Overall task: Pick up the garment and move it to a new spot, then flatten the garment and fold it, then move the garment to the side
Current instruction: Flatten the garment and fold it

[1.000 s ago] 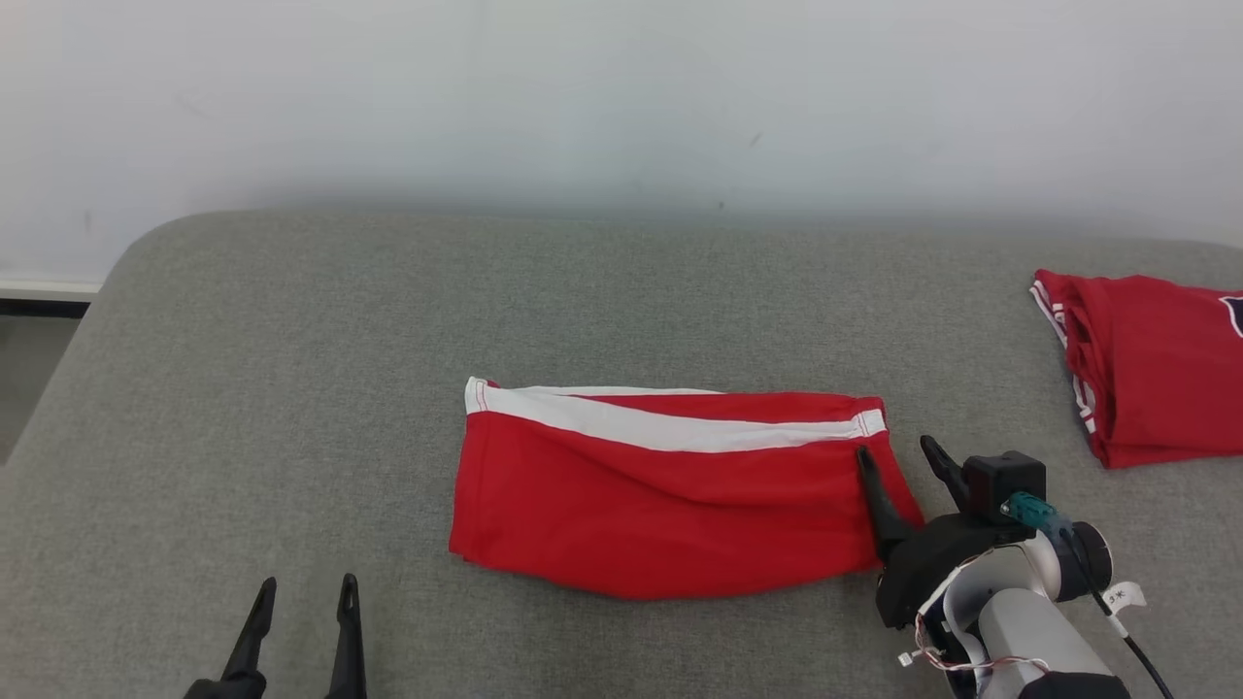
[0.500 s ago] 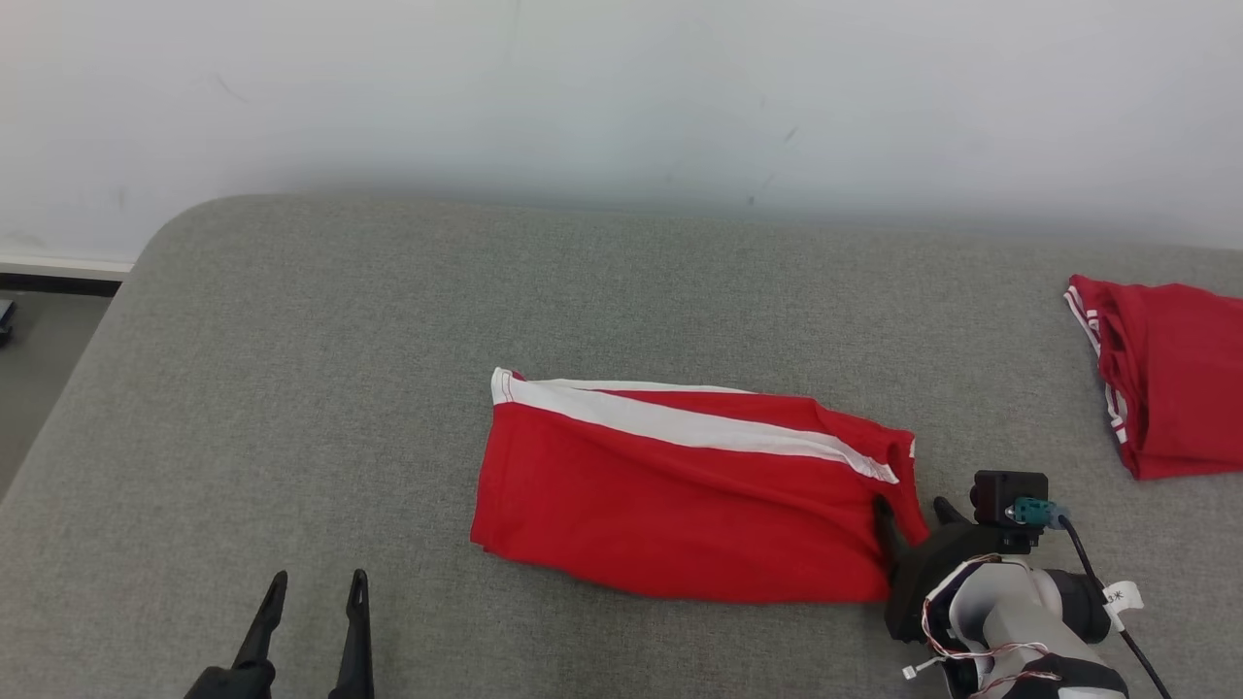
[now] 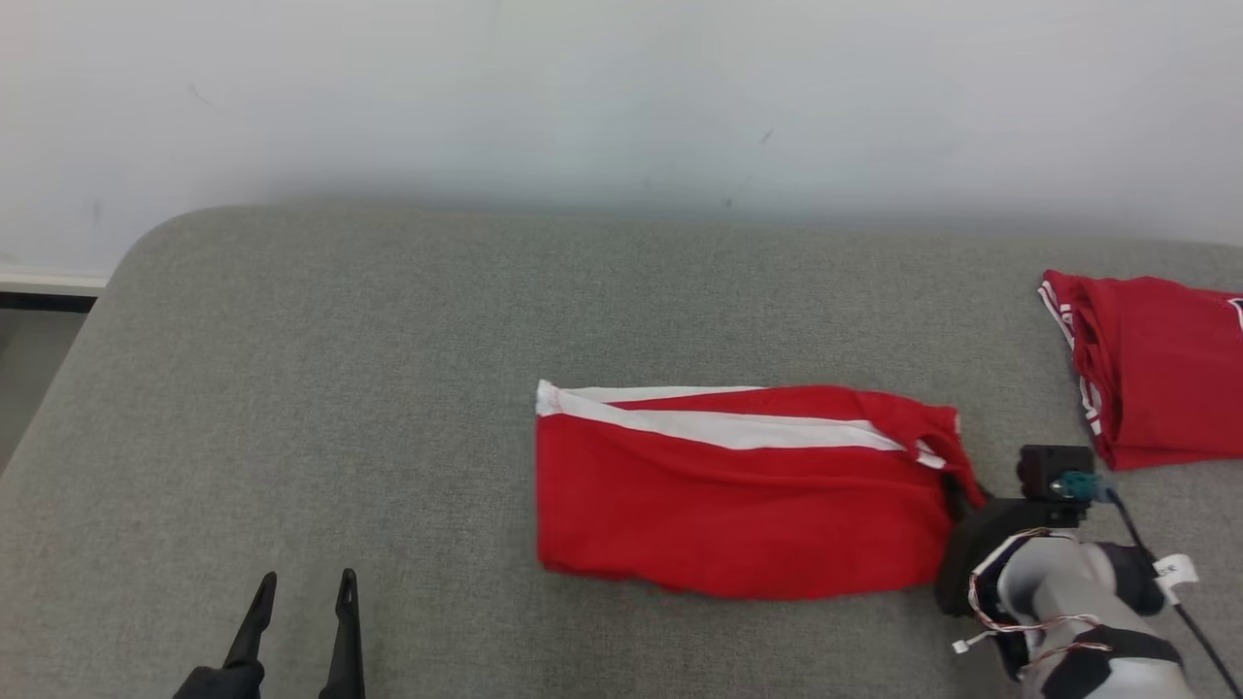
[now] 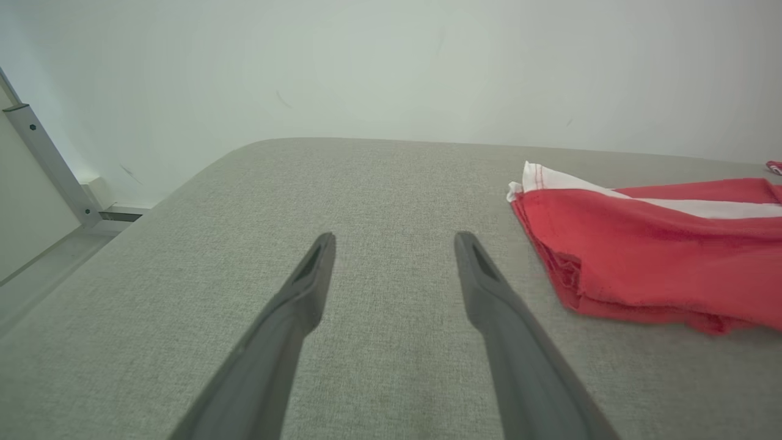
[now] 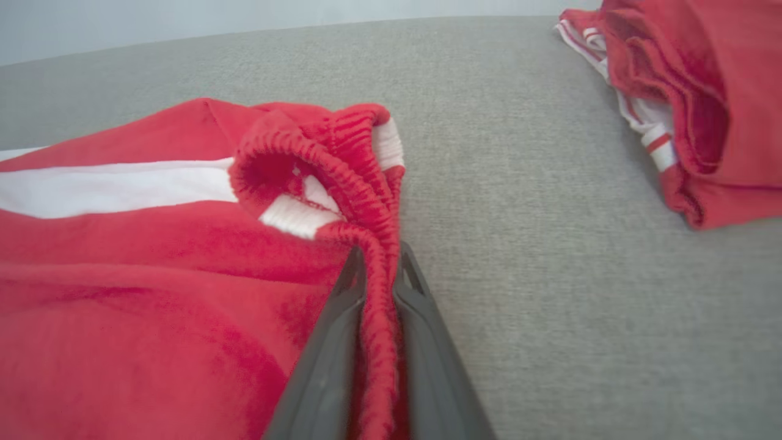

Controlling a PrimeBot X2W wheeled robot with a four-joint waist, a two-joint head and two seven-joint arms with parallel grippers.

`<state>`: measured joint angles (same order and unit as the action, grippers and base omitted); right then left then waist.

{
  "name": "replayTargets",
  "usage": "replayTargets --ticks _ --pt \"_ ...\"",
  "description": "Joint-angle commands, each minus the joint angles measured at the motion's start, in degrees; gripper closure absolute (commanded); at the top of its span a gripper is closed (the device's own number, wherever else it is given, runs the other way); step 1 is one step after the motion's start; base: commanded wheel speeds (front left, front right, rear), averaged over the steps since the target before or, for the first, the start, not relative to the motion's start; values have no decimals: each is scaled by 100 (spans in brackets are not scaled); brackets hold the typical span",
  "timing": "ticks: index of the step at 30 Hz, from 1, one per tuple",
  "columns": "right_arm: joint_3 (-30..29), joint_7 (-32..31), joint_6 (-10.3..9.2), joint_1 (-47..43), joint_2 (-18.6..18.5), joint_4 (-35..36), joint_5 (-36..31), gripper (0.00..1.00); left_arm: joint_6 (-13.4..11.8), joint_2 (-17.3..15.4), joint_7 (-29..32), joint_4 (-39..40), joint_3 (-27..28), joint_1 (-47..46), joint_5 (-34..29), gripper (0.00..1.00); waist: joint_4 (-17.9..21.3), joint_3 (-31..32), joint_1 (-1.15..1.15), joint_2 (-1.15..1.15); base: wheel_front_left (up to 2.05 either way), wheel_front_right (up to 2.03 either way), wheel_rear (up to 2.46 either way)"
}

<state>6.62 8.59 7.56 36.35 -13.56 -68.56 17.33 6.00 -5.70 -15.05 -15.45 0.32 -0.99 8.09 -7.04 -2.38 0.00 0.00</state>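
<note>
Pinching garment (image 5: 153, 275), formerly open right gripper (image 5: 379, 261)

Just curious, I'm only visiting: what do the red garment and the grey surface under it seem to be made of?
Red garment: soft matte knit cloth, maybe polyester; it wrinkles, and its waistband is ribbed elastic. Grey surface: coarse woven upholstery fabric, matte, probably padded, judging by its rounded corner.

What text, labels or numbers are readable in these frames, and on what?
None can be read.
White tag beside the right forearm: marks too small to read.
Red garment: plain white stripe, no lettering visible.
Second red garment at the far right: no legible print.
</note>
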Motion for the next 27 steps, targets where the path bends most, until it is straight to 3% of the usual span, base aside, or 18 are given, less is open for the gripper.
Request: replayTargets --ticks 1,7,12,20,27 --pt "35 23 -19 9 -96 30 45 100 0 28 -16 7 18 3 -54 0 54 37 0 0 0 0 0" --pt "316 -144 -19 -33 -603 152 351 100 1 82 -16 69 66 98 -62 0 221 75 0 0 0 0 0" --pt "605 -534 -18 35 -654 504 830 100 27 109 -16 46 133 143 -43 0 349 109 0 0 0 0 0" --pt "1151 -1900 -18 77 -733 1695 2188 100 43 145 -16 39 172 208 -93 0 475 192 0 0 0 0 0" --pt "1137 -3094 -18 64 -739 2521 3354 100 69 186 -16 -24 130 170 -52 0 410 236 0 0 0 0 0"
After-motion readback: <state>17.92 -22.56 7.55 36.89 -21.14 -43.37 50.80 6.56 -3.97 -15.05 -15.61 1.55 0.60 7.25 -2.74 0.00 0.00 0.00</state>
